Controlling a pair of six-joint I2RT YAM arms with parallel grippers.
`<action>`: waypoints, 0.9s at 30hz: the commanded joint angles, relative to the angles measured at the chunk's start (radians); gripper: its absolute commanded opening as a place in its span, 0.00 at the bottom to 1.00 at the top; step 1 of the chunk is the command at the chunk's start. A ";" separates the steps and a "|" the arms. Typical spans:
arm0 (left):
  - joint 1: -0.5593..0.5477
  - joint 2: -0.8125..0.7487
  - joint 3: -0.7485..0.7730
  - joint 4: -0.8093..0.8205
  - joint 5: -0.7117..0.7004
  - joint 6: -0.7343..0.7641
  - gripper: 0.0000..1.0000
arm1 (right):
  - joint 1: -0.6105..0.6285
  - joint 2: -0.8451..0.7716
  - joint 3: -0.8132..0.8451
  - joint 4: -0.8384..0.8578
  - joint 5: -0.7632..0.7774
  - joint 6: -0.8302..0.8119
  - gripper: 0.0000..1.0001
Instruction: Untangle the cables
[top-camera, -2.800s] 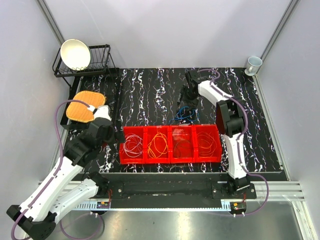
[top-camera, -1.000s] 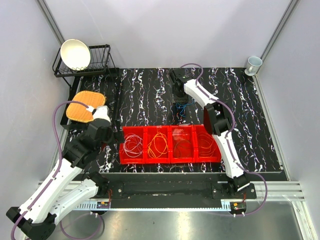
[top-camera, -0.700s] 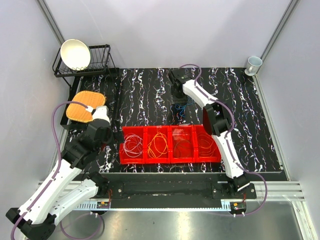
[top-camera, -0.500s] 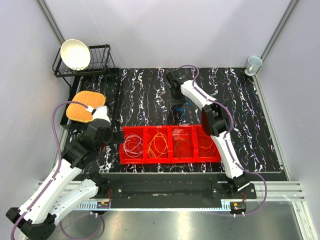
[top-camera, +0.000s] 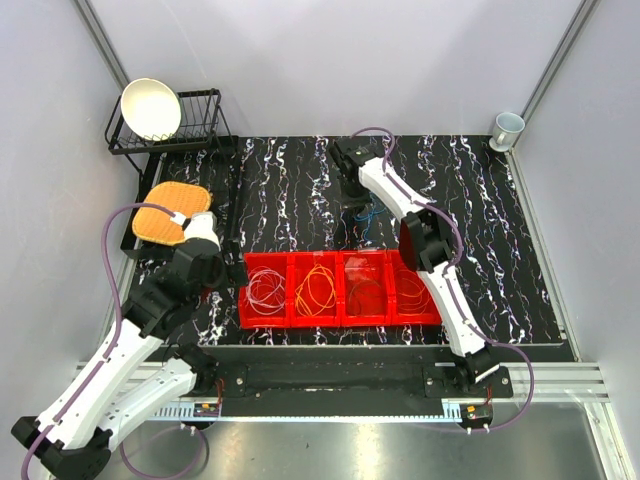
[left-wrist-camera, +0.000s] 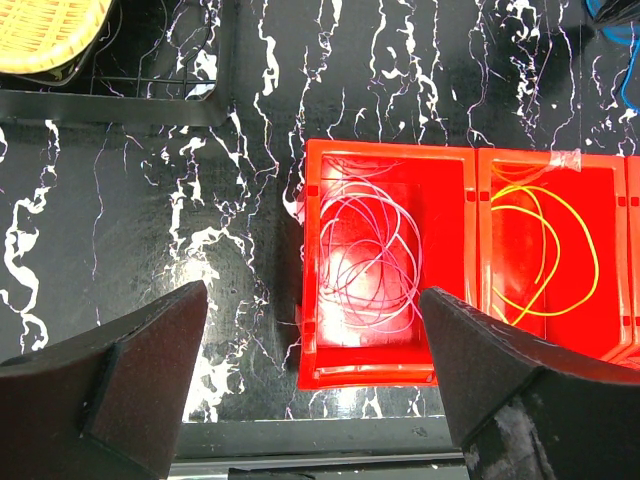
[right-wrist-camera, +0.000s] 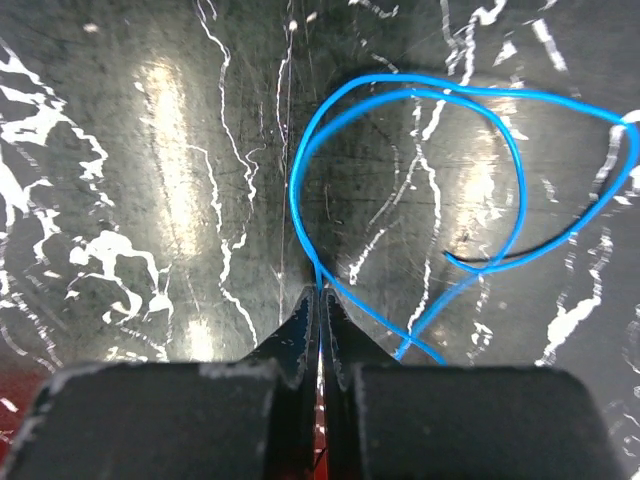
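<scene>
Finishing up, apparently: pinching the last loose blue cable (right-wrist-camera: 296, 200) on the table (top-camera: 290, 190) beyond the filled red bins (top-camera: 340, 321) in the closed right gripper (right-wrist-camera: 321, 300), holding the left gripper (left-wrist-camera: 315, 290) wide open over the white cable (left-wrist-camera: 345, 265).

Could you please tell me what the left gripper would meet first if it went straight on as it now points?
The left gripper would probably first meet the leftmost red bin, near its left wall, beside the pale cable coil inside; depth is unclear.
</scene>
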 joint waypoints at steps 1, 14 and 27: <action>-0.002 -0.011 -0.005 0.044 -0.030 0.006 0.90 | 0.007 -0.114 0.073 -0.005 0.042 -0.011 0.00; -0.001 -0.019 -0.005 0.044 -0.031 0.000 0.90 | 0.010 -0.385 0.043 0.023 0.011 0.001 0.00; -0.002 -0.030 -0.006 0.039 -0.041 -0.010 0.89 | 0.010 -0.651 0.046 0.053 -0.046 0.003 0.00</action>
